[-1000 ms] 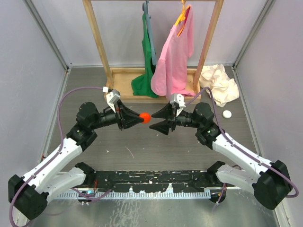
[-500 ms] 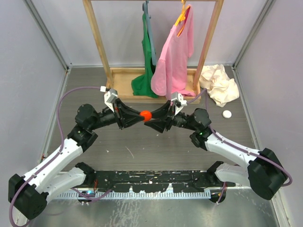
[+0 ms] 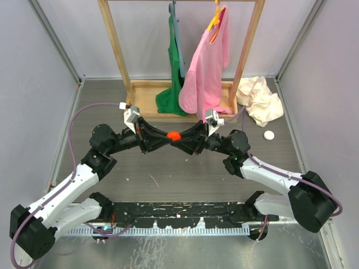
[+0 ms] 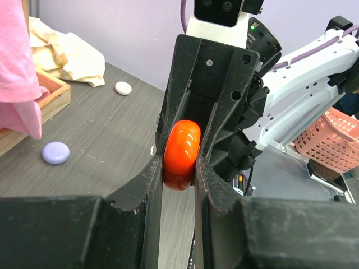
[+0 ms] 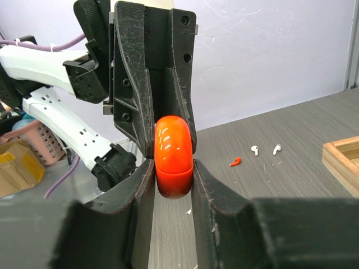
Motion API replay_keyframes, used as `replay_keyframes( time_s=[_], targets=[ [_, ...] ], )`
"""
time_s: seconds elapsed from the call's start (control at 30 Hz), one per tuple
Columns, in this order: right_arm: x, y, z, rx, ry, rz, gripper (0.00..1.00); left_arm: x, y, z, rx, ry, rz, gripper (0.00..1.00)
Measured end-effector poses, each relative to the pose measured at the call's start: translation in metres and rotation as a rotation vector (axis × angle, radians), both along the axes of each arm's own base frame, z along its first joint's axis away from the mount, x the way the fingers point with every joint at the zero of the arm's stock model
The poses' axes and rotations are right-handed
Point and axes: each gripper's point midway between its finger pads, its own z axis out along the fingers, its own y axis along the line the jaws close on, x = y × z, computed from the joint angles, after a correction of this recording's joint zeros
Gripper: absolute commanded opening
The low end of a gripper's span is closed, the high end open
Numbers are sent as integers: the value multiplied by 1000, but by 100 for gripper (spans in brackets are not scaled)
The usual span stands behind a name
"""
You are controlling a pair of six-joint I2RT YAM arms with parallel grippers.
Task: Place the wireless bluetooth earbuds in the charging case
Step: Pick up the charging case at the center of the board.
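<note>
Top view: both arms reach in twd the ctr of the worktop (image 3: 168,168) and meet nose to nose. The orange charging case (image 3: 174,135) sits btw the two tips, up off the surface. The left gripper (image 3: 167,137) is clamped on it from one side, and the right gripper (image 3: 180,138) bites it from the other. Behind them we see a wooden rack (image 3: 115,50) w/ a green shirt (image 3: 171,98) and a pink shirt (image 3: 207,67). A cream cloth (image 3: 259,100) is heaped at far right, w/ a small white disc (image 3: 269,135) near it.

Left wrist view: our own fingers (image 4: 148,185) press both flanks of the case, which stands on edge btw them. The right gripper faces us head-on, its jaws closed round the far half of the same case. At left on the worktop lie a lavender disc (image 4: 55,152), the white disc and the cream cloth, all well apart from the case. A pink basket (image 4: 331,145) shows at the right edge, off the worktop.

Right wrist view: here we look the opp. way. This gripper's fingers are squeezed tight on the case's sides, and the left gripper grips it from the far end. Two white earbuds (image 5: 265,149) lie side by side on the worktop at right, well apart from the case and not in it. A small red bit (image 5: 235,162) lies just beside them.
</note>
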Motion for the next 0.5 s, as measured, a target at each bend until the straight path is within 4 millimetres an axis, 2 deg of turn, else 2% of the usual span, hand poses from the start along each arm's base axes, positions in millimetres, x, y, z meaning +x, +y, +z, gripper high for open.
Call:
replay_keyframes(
  time_s=[0.1, 0.17, 0.27, 0.5],
  targets=[
    [-1, -1, -1, 5, -1, 2, 19, -1, -1, 0, 1, 0, -4, 24],
    [-2, -1, -2, 6, -5, 2, 16, -1, -1, -1, 4, 1, -5, 33],
    [-2, -1, -5, -1, -19, 1, 15, -1, 0, -3, 11, 8, -1, 42],
    [-4, -2, -13, -22, -56, 3, 14, 0, 1, -10, 33, 26, 14, 54]
  ],
)
